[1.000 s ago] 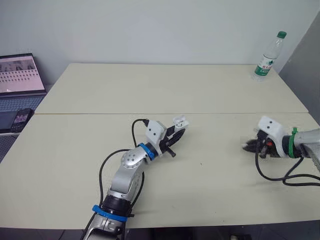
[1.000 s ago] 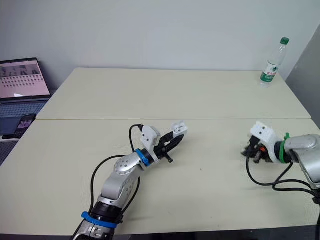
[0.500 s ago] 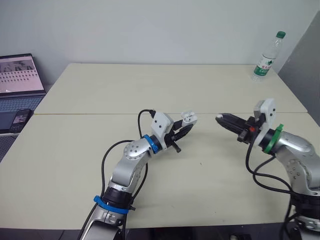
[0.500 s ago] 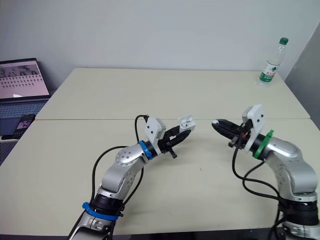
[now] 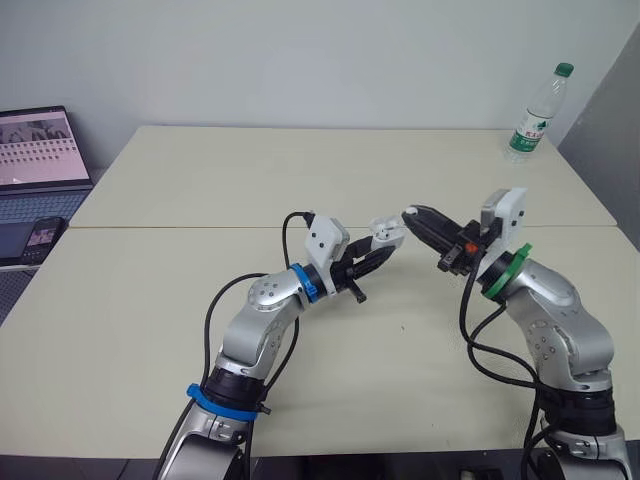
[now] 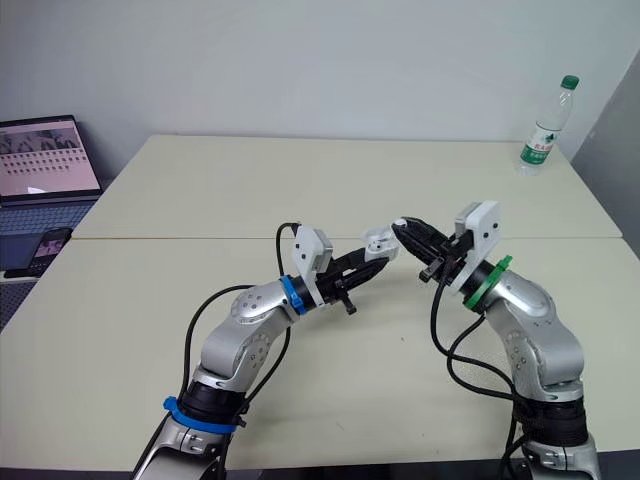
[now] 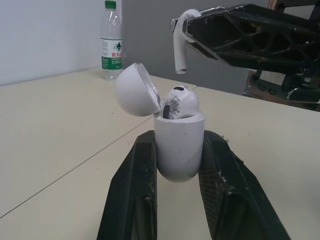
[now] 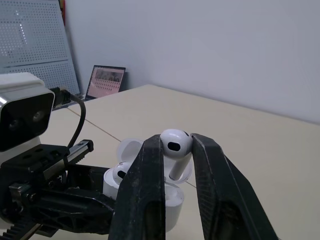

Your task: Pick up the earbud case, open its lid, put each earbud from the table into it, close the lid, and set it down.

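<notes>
My left gripper (image 7: 180,150) is shut on the white earbud case (image 7: 178,145), held upright above the table's middle (image 5: 385,233). Its lid (image 7: 136,90) is swung open and one white earbud (image 7: 179,102) sits inside. My right gripper (image 8: 175,150) is shut on the second white earbud (image 8: 175,147), with its stem pointing down. That earbud (image 7: 181,42) hangs just above and slightly beyond the open case. In the head views my right gripper (image 5: 412,217) nearly meets the case from the right.
A plastic water bottle (image 5: 538,112) stands at the far right corner of the cream table (image 5: 330,180). A laptop (image 5: 35,150) and a phone (image 5: 40,235) lie off the table's left side.
My right arm has swung from the table's right side to the middle, carrying the earbud up to the case. My left arm has lifted the case a little to the right.
</notes>
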`<state>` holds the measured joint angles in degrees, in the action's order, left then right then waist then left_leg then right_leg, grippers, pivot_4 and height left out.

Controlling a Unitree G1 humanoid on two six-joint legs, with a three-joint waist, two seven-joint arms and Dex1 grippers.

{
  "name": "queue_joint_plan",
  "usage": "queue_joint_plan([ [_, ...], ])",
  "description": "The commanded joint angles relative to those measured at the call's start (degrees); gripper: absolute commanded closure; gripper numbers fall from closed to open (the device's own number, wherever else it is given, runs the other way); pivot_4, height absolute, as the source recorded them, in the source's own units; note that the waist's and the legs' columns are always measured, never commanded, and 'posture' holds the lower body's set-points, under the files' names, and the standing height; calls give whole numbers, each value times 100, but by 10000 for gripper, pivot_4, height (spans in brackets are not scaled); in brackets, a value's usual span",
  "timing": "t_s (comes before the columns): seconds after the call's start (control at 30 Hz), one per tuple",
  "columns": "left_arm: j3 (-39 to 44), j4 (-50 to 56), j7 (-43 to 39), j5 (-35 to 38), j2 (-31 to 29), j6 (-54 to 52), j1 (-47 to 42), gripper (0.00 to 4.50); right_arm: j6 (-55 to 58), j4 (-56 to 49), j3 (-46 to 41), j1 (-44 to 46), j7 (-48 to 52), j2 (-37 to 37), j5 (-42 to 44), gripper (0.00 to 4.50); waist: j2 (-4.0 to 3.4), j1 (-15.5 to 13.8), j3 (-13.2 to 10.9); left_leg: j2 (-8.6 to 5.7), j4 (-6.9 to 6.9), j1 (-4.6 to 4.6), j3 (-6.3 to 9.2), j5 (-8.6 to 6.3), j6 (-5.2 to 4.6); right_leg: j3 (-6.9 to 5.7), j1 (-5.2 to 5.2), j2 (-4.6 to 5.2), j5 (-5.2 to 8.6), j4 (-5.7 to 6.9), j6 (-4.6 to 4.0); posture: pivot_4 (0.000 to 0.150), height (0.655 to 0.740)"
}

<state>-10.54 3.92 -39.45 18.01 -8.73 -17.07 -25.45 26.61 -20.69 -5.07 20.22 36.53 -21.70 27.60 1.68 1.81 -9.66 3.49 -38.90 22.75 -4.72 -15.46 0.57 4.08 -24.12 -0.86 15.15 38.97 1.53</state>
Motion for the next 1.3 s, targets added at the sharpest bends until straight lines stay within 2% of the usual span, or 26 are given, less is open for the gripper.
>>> queue_joint_plan([
  [0.03, 85, 236, -2, 126, 45, 69, -92, 37621, -363, 6, 156, 59, 70, -25, -169, 40740, 0, 0, 0, 0, 0, 0, 0, 0, 0, 0, 0, 0, 0, 0, 0, 1500, 7362],
  [0.4, 107, 246, 14, 123, 72, 95, -82, 37621, -593, 279, 288, -34, 70, -107, -420, 40740, 0, -2, 0, 0, 0, 1, 0, 0, 0, 0, -1, 1, 0, -1, 0, 1500, 7362],
  [0.57, 77, 252, -20, 106, 61, 92, -87, 37621, -336, 294, 288, 1, -20, -143, -382, 40740, 0, -2, 0, 0, 0, 1, 1, 0, 0, 0, 0, 0, 0, -1, 0, 1500, 7362],
  [0.67, 78, 222, -35, 97, 43, 105, -84, 37621, -92, 214, 205, 23, -7, -154, -145, 31114, 0, -2, 0, 1, 0, 1, 1, 0, 0, 0, 0, 1, 0, -1, 0, 1500, 7362],
  [0.93, 172, 141, -68, 209, 40, 58, -53, 37621, 569, -117, -508, 227, -53, -269, 1005, 1202, 1, -1, 0, 1, 0, 2, 2, 0, 0, 0, -1, 1, 0, -1, 0, 1500, 7362],
  [1.0, 278, 74, -145, 393, 47, -60, -61, 37621, 911, -88, -733, 325, -4, -409, 1461, 355, 1, 0, 0, 1, 0, 2, 1, 0, 0, 1, -1, 1, 0, -1, 0, 1500, 7362],
  [1.13, 462, 457, -807, 1604, -246, -1351, 38, 37621, 1481, 314, -1057, 543, 216, -848, 2067, 355, 1, 5, -1, 2, 1, 2, 3, 0, -1, -2, -1, 1, 0, -2, 0, 1500, 7362],
  [1.23, 555, 683, -1093, 2173, -420, -1858, 60, 37621, 1902, 619, -1025, 576, 413, -1180, 2254, 355, 1, 7, -1, 5, 4, 3, 2, -1, -1, -2, -3, -1, 1, -3, 0, 1500, 7362],
  [1.3, 611, 726, -1233, 2455, -507, -2100, 42, 37621, 2245, 779, -863, 554, 603, -1473, 2281, 4110, 1, 6, -1, 4, 4, 5, 4, -1, -1, -2, -3, 0, 1, -4, 0, 1500, 7362],
])
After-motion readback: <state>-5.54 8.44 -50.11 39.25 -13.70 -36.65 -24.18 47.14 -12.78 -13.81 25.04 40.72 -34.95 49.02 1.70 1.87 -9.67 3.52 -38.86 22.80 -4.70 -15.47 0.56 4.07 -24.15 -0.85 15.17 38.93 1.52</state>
